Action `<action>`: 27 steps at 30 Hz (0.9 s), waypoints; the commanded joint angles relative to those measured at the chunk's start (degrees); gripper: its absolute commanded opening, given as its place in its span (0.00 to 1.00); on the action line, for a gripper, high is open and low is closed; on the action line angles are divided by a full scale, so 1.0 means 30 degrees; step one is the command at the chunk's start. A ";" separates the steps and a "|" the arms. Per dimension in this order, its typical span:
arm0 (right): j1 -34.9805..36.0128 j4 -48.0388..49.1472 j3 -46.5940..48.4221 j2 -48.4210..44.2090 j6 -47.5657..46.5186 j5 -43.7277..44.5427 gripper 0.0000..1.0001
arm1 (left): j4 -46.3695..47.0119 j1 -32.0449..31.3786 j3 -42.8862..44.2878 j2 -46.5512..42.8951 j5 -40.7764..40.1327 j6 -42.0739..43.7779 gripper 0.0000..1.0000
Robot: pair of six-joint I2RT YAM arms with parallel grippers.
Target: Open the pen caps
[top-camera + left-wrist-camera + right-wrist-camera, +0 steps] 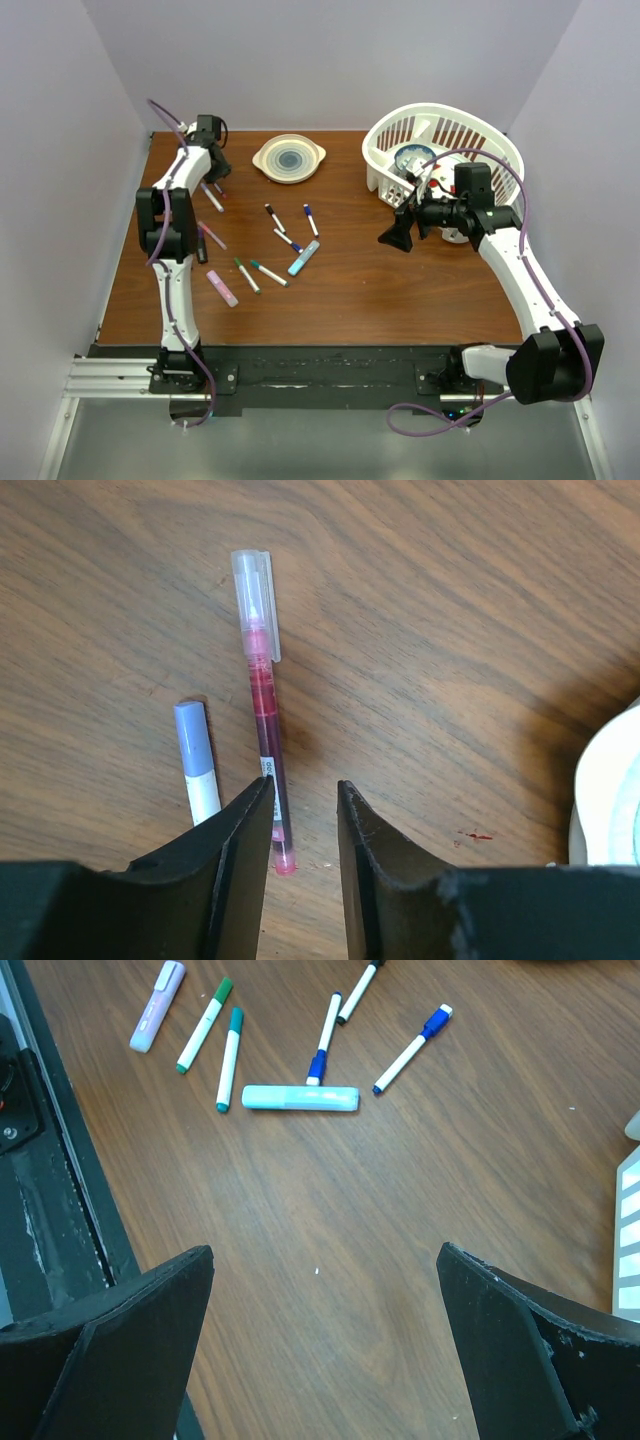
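Left arm (170, 235) stretched toward 12 o'clock; left gripper (303, 788) aimed down, jaws narrowly parted. Right arm (522, 272) bent; right gripper (325, 1255) facing 9 o'clock, jaws spread wide.

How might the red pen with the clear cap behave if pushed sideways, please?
The red pen looks slim and round, so it probably rolls. Its clear cap has a clip, which may stop that. It seems light and stiff.

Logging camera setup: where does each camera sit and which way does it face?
Top external: above and behind, looking down on the table; both arms show.
Left wrist: on the left arm, looking down at a red pen; left pincer open.
Right wrist: on the right arm, facing the scattered markers; right pincer open.
Shared: the light blue highlighter, top and right wrist.
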 commanded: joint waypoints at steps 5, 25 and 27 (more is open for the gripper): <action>0.0055 0.0012 0.0137 0.0027 -0.0468 0.0305 0.99 | 0.0043 0.0375 0.0291 0.0458 -0.0492 0.0171 0.38; -0.0062 -0.0017 0.0166 -0.0003 -0.0497 0.0452 0.99 | 0.0542 0.1166 -0.0265 0.1483 0.0884 0.0171 0.31; -0.0091 -0.0017 0.0166 -0.0032 -0.0497 0.0452 0.99 | 0.0542 0.1166 -0.0265 0.1513 0.1001 0.0288 0.29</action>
